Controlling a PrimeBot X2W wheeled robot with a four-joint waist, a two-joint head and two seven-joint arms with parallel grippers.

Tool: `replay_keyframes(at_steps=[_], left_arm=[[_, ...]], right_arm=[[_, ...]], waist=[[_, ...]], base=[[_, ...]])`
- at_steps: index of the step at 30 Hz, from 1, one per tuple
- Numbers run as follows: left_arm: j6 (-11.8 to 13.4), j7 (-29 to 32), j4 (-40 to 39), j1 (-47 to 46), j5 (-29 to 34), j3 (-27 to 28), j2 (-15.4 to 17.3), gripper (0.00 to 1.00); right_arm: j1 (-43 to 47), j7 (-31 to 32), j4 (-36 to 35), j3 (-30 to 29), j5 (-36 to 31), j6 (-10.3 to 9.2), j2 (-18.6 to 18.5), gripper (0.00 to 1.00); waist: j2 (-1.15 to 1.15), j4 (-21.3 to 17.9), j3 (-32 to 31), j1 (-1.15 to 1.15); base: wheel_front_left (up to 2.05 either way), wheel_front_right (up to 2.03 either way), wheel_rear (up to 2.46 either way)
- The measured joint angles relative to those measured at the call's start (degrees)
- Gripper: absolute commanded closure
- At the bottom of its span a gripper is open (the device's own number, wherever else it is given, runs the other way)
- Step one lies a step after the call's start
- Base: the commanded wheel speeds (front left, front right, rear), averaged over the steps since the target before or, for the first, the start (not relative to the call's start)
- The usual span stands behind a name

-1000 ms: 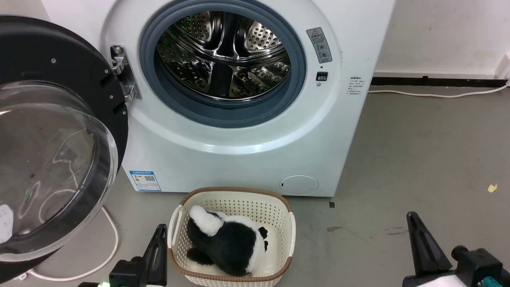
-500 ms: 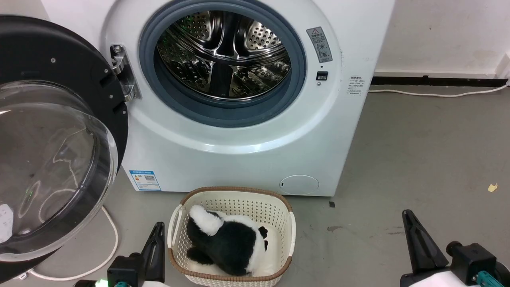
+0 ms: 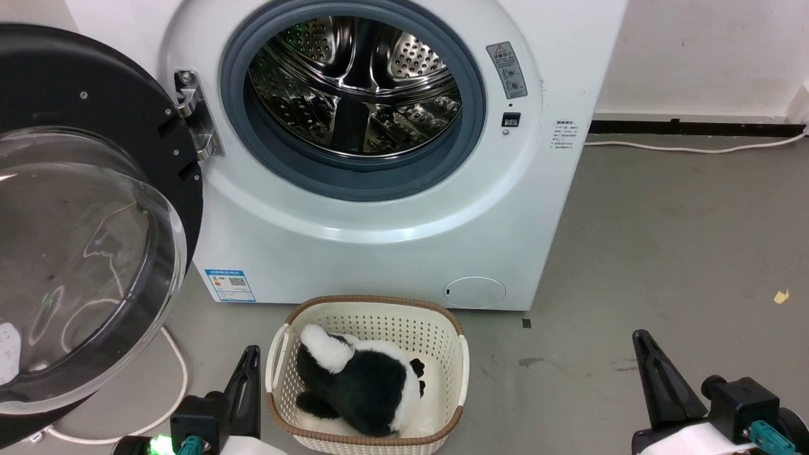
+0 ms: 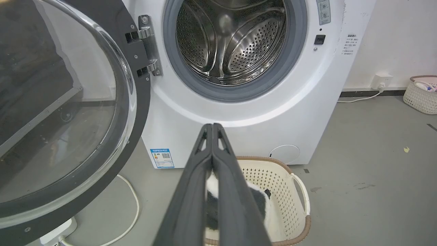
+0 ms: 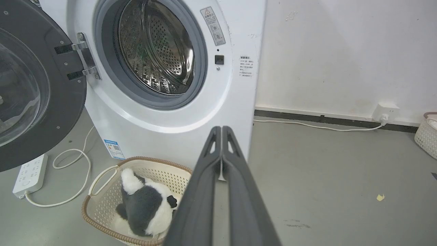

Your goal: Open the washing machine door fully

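The white washing machine [image 3: 392, 246] [image 4: 239, 126] [image 5: 177, 126] stands with its steel drum exposed. Its black washing machine door [image 3: 76, 76] [image 4: 133, 102] [image 5: 68, 99] with the clear glass bowl is swung wide to the left on its metal hinge [image 3: 196, 117]. My left gripper [image 3: 251, 354] [image 4: 212, 125] sits low at the left of the basket, shut with nothing held. Low at the right, over bare floor, my right gripper [image 3: 641, 338] [image 5: 221, 128] is shut too. Both are well clear of the door.
A cream laundry basket [image 3: 442, 316] holding a black and white plush toy [image 3: 360, 385] stands on the floor before the machine. A white cable [image 3: 177, 373] and power strip [image 5: 29, 174] lie under the door. Another basket [image 4: 421, 95] sits far right by the wall.
Both grippers have barely moved in the head view. The door and basket have not moved.
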Motion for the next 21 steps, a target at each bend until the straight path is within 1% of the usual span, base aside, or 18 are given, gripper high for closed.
replay_keyframes(at_steps=[21], left_arm=[[-0.1,2.69,-0.65,-1.32,0.59,1.12,-0.37,1.0]], right_arm=[[-1.32,2.7,-0.02,0.25,-1.52,0.0,0.0,1.0]], waist=[[0.0,-0.05,0.16,0.0]], base=[[0.0,0.0,0.0]])
